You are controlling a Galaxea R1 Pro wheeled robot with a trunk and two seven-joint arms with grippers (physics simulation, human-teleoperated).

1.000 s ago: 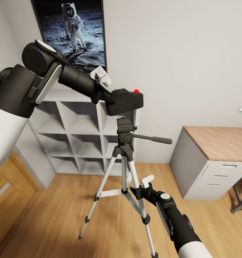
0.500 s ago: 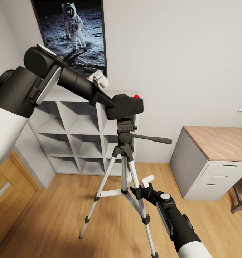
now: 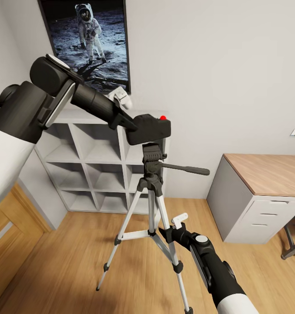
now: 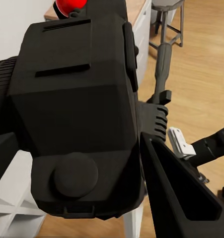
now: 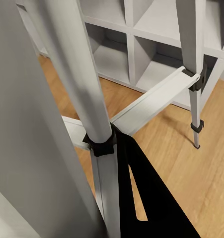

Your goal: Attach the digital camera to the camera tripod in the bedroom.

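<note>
1. Step in hand, at a guess: setting the small boxy black digital camera (image 3: 148, 128) with its red button onto the black head of the tall silver-legged camera tripod (image 3: 152, 158).
2. Left claw (image 3: 132, 126) clenched on the camera, holding it right over the tripod head, about touching or just above it; hard to tell which.
3. Camera a bit toward 9 o'clock of the head and tilted a little.
4. Next move, likely: shift the camera a touch toward 3 o'clock, level it, press down until it sits flat.
5. Right claw (image 3: 166, 232) low at 6 o'clock, tight beside a silver tripod leg; clenched or released, cannot tell.
6. Tripod on the light wood plank floor (image 3: 69, 270), in front of the white cube shelf (image 3: 86, 161).
7. No brands, labels or writing to read anywhere.
</note>
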